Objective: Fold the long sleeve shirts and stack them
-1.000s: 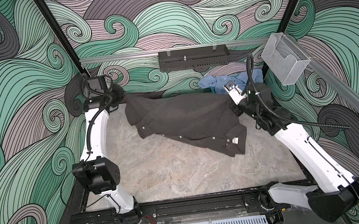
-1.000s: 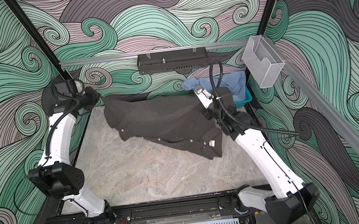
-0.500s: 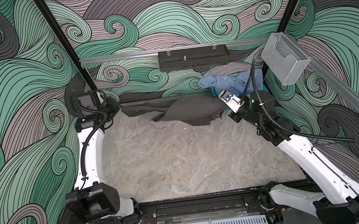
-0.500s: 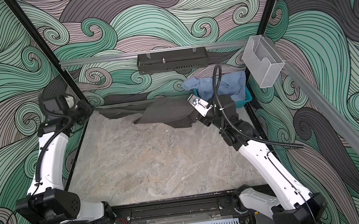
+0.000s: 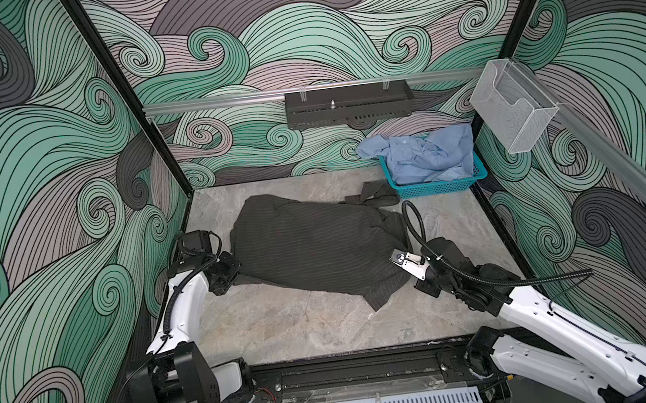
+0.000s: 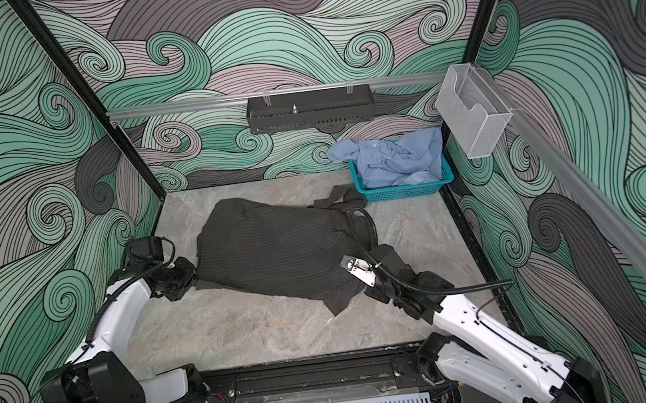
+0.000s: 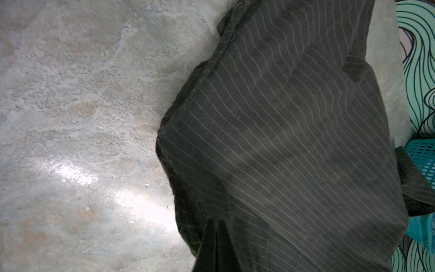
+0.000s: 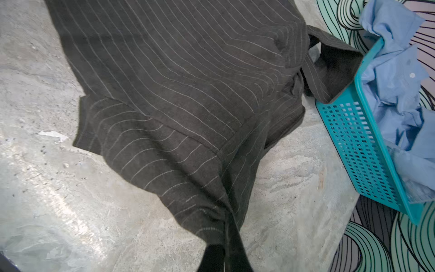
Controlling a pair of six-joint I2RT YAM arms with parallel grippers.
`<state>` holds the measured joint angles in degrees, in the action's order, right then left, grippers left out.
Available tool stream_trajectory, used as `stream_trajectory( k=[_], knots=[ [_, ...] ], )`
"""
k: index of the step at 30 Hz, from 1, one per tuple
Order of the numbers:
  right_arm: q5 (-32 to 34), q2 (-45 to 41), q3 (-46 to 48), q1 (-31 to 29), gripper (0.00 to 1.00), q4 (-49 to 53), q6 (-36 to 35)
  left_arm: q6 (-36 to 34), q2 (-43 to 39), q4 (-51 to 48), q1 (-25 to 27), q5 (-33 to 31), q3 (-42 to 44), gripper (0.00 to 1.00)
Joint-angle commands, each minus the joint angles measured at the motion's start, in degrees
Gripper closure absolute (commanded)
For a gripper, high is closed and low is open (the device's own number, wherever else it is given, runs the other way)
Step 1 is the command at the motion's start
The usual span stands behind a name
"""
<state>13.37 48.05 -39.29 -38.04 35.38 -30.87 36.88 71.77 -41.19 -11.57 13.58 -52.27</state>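
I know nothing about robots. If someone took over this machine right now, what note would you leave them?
Left gripper: shut on the dark charcoal pinstriped cloth shirt, at its left edge.
Right gripper: shut on the same shirt, near its right edge.
That shirt lies rumpled on the grey stone-look table.
The plain light blue cloth shirt sits bunched in the teal plastic mesh basket, far right corner.
Done: nothing folded yet. Left: fold both shirts, then stack them.

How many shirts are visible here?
2. The dark pinstriped shirt lies on the table; the light blue shirt sits crumpled in the teal basket, possibly hiding others.
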Motion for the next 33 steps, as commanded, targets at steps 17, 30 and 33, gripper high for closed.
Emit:
stream_trajectory(
  k=[17, 30, 33],
  knots=[
    [-9.72, -10.91, -20.52, -4.32, 1.00, 14.71, 2.26, -8.37, -15.19, -12.18, -0.35, -0.36, -19.79, 1.00],
    [-3.05, 23.39, -27.28, 9.57, 1.00, 4.91, 14.62, -2.69, 6.55, 0.86, 1.41, 2.31, -22.82, 1.00],
    [-1.30, 32.09, -27.99, 11.49, 1.00, 2.21, 14.66, -2.72, 14.25, 0.24, 2.34, 3.08, -25.41, 1.00]
  ],
)
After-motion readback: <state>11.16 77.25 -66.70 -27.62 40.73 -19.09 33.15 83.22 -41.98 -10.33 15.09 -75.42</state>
